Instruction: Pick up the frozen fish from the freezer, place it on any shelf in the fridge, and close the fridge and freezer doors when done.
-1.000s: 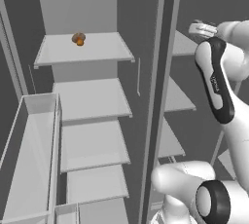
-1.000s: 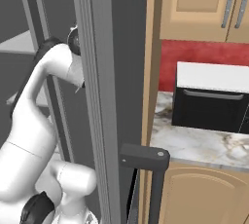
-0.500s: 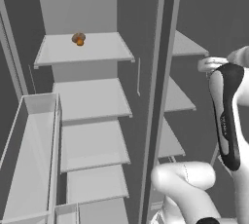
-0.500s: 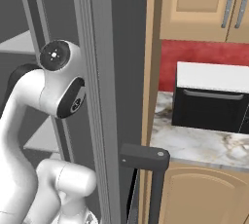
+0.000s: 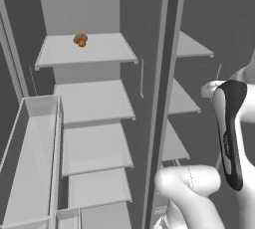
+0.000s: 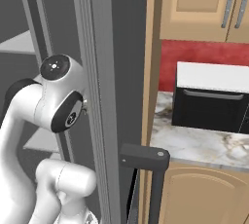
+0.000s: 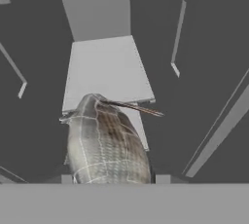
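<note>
In the left base view, a door bin (image 5: 30,163) hung at the far left on the open fridge door, pale and box-shaped. Beside it stood the fridge (image 5: 89,98), the wider half of the grey unit, with its broad pale shelves stacked one under another. On the top shelf (image 5: 99,51) sat a small round orange-brown lump (image 5: 80,39), near the back and left of the middle. A grey upright divider (image 5: 162,98) parted the fridge from the freezer (image 5: 199,73) to its right, where short narrow shelves (image 5: 182,101) stepped down the compartment. The white arm (image 5: 231,133) rose at the right edge in front of the freezer, its dark-banded link upright.

In the right base view, the arm's round white joint (image 6: 54,68) stood at the left, close beside the edge of the open freezer door (image 6: 97,106), which crossed the middle of the picture. A dark bar handle (image 6: 153,169) showed low beside that door. Further right came wooden cabinets (image 6: 194,4), a red wall strip, a black oven (image 6: 209,106) and a marbled counter (image 6: 194,142).

In the hand view, the frozen fish (image 7: 107,147) lay large between the gripper (image 7: 111,179) tips, silvery-grey with brown streaks, its thin fin pointing right. The jaws were closed on it, and it hung clear of the narrow freezer shelf (image 7: 107,69) seen beyond it.
</note>
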### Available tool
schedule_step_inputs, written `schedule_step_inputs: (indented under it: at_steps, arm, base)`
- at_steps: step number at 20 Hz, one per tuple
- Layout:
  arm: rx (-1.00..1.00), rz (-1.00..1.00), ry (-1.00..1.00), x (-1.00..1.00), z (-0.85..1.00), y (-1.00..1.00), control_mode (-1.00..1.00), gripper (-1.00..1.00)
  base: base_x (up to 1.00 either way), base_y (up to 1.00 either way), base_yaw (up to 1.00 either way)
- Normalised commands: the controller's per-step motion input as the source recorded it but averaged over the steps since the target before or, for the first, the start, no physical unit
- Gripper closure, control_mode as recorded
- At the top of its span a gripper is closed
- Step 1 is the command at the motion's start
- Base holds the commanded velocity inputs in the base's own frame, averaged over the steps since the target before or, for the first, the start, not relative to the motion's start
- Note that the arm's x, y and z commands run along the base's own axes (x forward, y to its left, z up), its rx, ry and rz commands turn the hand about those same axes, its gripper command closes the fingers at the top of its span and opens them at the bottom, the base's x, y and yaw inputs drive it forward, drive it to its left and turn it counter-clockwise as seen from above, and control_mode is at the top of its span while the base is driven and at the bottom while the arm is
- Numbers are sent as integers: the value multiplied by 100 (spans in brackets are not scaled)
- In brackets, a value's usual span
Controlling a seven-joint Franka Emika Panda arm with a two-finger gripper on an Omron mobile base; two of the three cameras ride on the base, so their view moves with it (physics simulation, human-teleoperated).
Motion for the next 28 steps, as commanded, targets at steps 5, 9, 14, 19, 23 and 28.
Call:
schedule_step_inputs:
  at_steps: [5, 9, 14, 19, 23, 28]
  arm:
    - [0, 3, 0, -58, 0, 0, 100, 100]
    - [0, 0, 0, 0, 0, 0, 100, 100]
    - [0, 0, 0, 0, 0, 0, 100, 100]
    - [0, 0, 0, 0, 0, 0, 100, 100]
    - [0, 0, 0, 0, 0, 0, 100, 100]
    - [-1, 0, -19, 54, 50, 45, -100, 100]
  base:
    - [-18, 0, 1]
    - [-43, 51, 7]
    - [0, 77, 6]
    - [12, 74, 2]
    - [49, 42, 0]
    - [12, 8, 0]
